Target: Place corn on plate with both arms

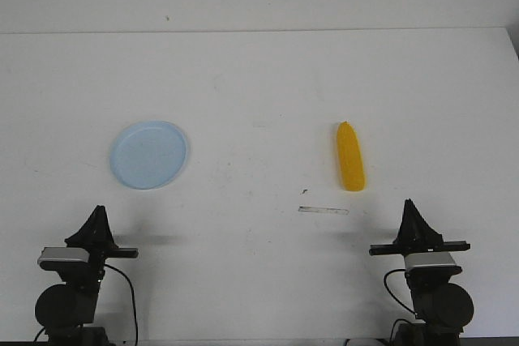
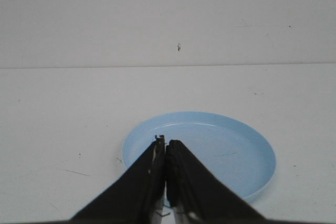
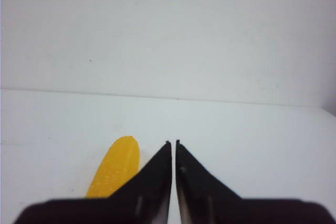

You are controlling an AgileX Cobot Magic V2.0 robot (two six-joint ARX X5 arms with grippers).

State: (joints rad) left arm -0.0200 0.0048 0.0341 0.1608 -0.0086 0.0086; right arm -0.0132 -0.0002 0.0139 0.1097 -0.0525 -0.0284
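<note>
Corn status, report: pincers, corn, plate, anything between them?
Both pincers shut, empty: left pincer, right pincer. Corn lying on table, right side, untouched. Plate empty, left side. Nothing between them.

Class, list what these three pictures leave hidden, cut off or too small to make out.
- Plate: left wrist view, near rim covered by the shut left gripper.
- Corn: right wrist view, lower end hidden behind the shut right gripper.
- Both arms: front view, bases cut off by the bottom edge.
- Thin strip near the corn: front view, too small to identify.

Black arms (image 1: 81, 281), silver-grey bands behind the fingers
</note>
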